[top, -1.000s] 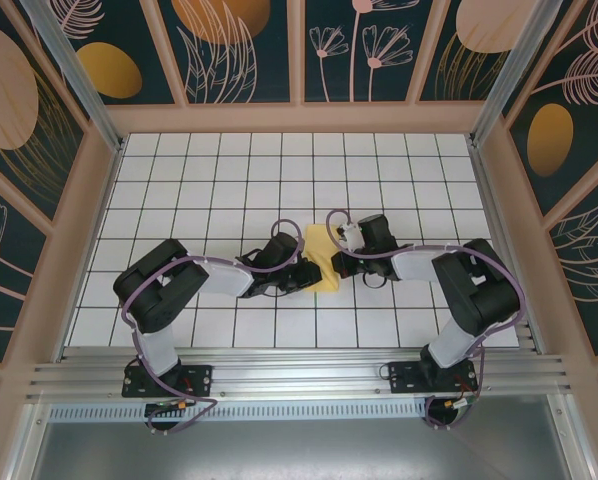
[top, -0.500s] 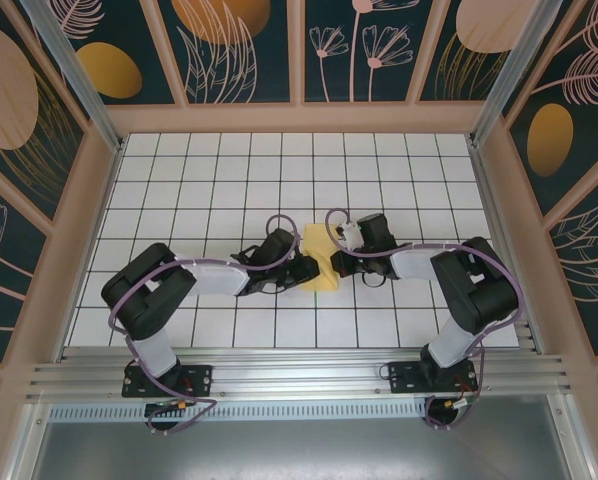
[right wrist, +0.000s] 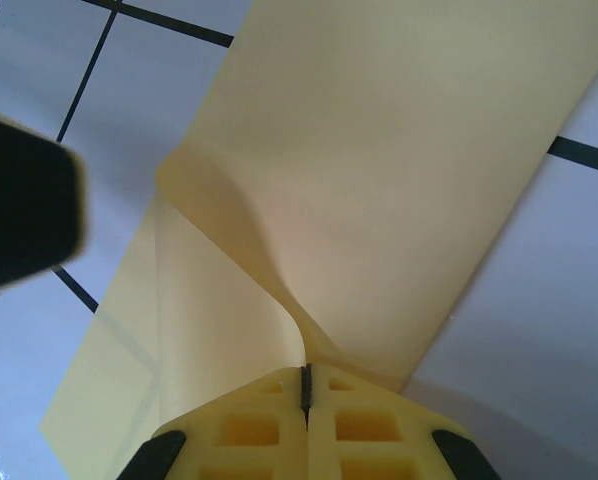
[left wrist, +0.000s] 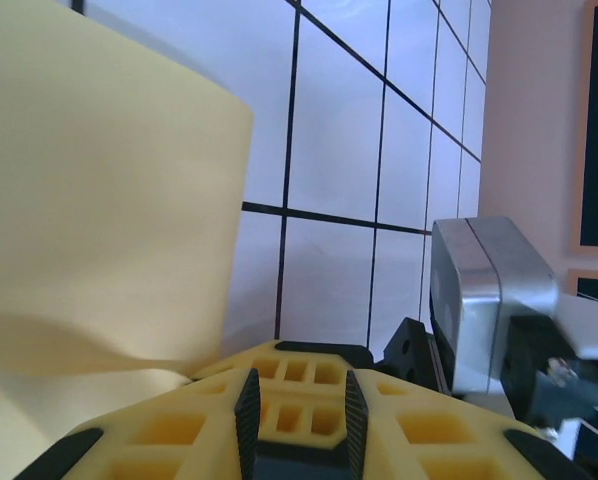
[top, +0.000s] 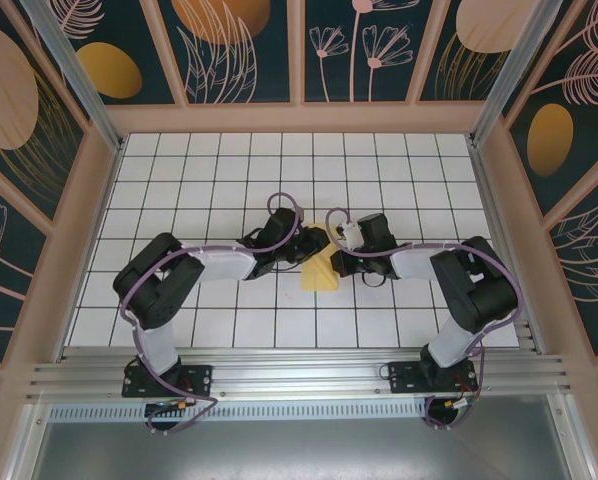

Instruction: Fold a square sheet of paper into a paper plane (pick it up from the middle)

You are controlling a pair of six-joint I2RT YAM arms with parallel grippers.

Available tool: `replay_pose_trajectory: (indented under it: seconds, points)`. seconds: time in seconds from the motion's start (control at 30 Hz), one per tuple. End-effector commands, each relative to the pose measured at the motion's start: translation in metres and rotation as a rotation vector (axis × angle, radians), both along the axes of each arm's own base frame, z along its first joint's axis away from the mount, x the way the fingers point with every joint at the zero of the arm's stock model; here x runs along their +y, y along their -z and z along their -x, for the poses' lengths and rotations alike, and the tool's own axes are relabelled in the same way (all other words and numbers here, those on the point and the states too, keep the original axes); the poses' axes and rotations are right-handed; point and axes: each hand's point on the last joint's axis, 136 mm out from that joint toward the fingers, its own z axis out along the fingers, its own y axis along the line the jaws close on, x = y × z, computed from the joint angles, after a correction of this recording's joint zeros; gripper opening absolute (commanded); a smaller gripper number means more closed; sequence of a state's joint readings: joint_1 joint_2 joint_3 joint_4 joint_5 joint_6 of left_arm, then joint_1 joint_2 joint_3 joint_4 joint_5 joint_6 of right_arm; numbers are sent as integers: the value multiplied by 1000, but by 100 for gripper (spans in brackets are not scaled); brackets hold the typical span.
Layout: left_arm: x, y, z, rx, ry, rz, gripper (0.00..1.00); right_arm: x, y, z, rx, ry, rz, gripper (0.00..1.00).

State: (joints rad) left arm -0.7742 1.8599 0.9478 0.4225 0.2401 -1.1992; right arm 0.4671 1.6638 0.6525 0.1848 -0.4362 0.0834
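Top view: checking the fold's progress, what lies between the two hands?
The yellow paper sheet lies between left hand and right hand, seen in the top view.

The square sheet of paper (top: pixel 322 276) sits near the middle of the white grid table (top: pixel 179 180) as a partly folded yellow strip, one end towards 12 o'clock. The left gripper (top: pixel 316 240) reaches that end from 9 o'clock. The right gripper (top: pixel 336 263) meets the paper's 3 o'clock edge.
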Motion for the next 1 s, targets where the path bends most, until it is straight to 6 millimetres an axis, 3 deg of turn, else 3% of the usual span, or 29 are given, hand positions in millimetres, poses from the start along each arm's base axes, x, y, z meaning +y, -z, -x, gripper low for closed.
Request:
replay_pose_trajectory:
  seconds: [0.0, 0.47, 0.77, 0.87, 0.97]
  points:
    - [-10, 2, -3, 30, 4, 50, 32, -5, 13, 3, 32, 0, 32, 4]
    - [-4, 45, 2, 113, -18, -10, 31, -6, 15, 4, 35, 0, 32, 4]
    - [12, 66, 8, 142, -51, -68, 31, -6, 15, 4, 39, 3, 32, 6]
    - [15, 72, 11, 148, -54, -84, 30, -2, 6, 0, 41, 16, 9, 9]
    - [18, 77, 14, 156, -55, -91, 30, -1, -15, -9, 32, 57, -31, 19]
